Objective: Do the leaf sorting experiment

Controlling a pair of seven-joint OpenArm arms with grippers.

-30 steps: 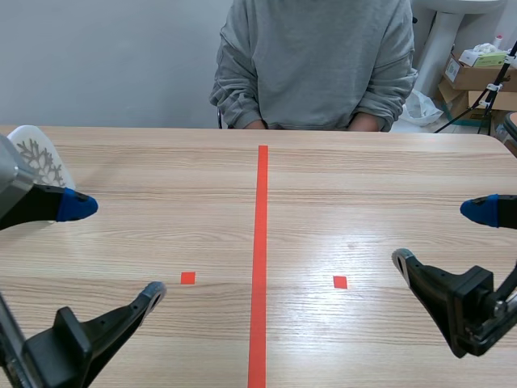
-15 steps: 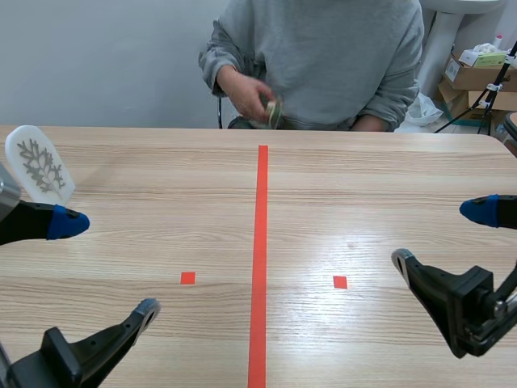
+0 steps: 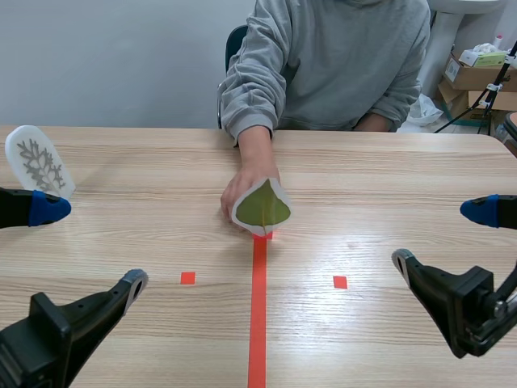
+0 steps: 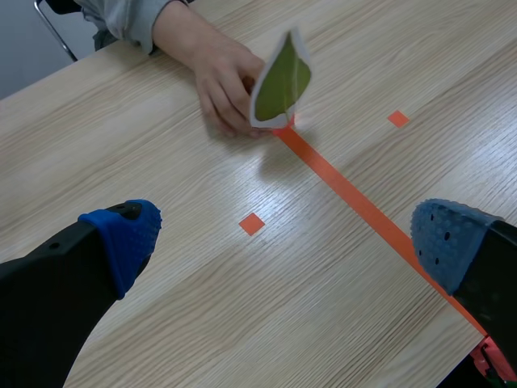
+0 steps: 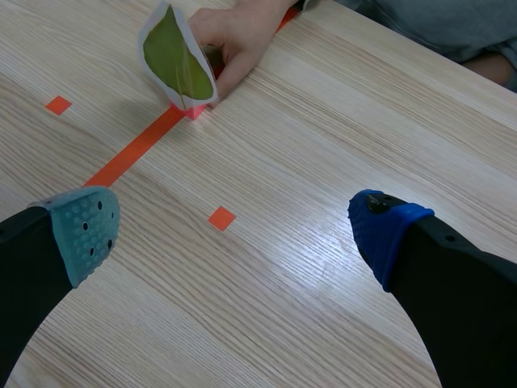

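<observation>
One yellow-green leaf card w/ white border, held by hand.

The pale wood-grain tabletop is smooth, with a soft sheen at the middle right of the frame. The orange-red tape line is matt. The green leaf-shaped card with a white rim looks glossy (laminated, perhaps). The person's grey sleeve is matt cloth. The thick black fingers look like matt plastic, and their blue pads are dimpled.
</observation>
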